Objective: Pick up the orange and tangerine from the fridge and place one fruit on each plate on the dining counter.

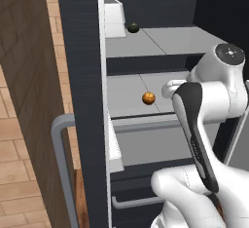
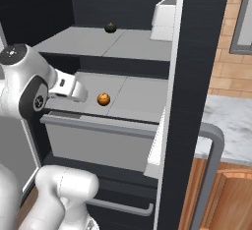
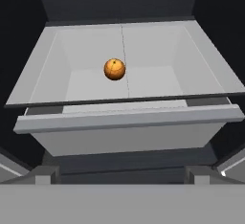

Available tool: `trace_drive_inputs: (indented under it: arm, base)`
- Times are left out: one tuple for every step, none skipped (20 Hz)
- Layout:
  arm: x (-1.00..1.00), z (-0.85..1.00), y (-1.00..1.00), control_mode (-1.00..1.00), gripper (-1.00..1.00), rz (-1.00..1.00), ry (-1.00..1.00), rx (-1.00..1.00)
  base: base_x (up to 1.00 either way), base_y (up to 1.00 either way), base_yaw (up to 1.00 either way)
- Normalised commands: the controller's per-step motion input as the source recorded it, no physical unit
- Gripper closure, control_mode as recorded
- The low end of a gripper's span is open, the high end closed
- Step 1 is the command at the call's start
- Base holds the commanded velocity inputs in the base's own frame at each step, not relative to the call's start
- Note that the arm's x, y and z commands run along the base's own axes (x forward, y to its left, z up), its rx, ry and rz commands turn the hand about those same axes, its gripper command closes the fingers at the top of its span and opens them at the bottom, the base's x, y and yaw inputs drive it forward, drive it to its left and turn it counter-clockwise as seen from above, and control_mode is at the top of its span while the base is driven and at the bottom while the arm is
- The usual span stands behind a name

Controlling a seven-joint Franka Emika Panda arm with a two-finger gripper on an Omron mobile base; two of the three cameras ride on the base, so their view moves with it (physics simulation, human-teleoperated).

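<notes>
fridge (image 1: 82, 76): black, door open, brick wall and wood floor beside it
shelves (image 2: 133, 96): pale grey, drawer (image 3: 129, 134) below
claw: in front of drawer, finger gap can't be judged
orange fruit (image 3: 115, 69): on lower shelf
dark fruit (image 1: 133, 27): on upper shelf

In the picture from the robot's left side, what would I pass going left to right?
Brick wall → grey door handle → black fridge door → orange fruit on a shelf → the robot's white arm.
</notes>
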Motion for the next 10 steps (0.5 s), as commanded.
trace_drive_inputs:
  arm:
    - [0.41, -0.43, -0.02, -1.0, -1.0, 0.04, 0.0, 0.0]
    - [0.39, -0.4, 0.0, -1.0, -1.0, 0.05, 0.0, 0.0]
    - [0.35, -0.38, -0.01, -1.0, -1.0, 0.05, 0.0, 0.0]
    - [0.33, -0.39, -0.01, -1.0, -1.0, 0.05, 0.0, 0.0]
    - [0.35, -0.36, -0.02, -1.0, -1.0, 0.05, 0.0, 0.0]
    - [0.37, -0.34, -0.04, -1.0, -1.0, 0.05, 0.0, 0.0]
    - [0.39, -0.33, -0.04, -1.0, -1.0, 0.05, 0.0, 0.0]
    - [0.43, -0.29, -0.04, -1.0, -1.0, 0.04, 0.0, 0.0]
    - [0.43, -0.31, -0.01, -1.0, -1.0, 0.05, 0.0, 0.0]
    - [0.44, -0.29, -0.03, -1.0, -1.0, 0.05, -0.02, 0.0]
  base:
    - [0.0, 0.0, 0.0]
    - [0.0, 0.0, 0.0]
    - [0.0, 0.0, 0.0]
    - [0.0, 0.0, 0.0]
    - [0.0, 0.0, 0.0]
    - [0.0, 0.0, 0.0]
    - [0.0, 0.0, 0.0]
    - [0.0, 0.0, 0.0]
    - [0.0, 0.0, 0.0]
    - [0.0, 0.0, 0.0]
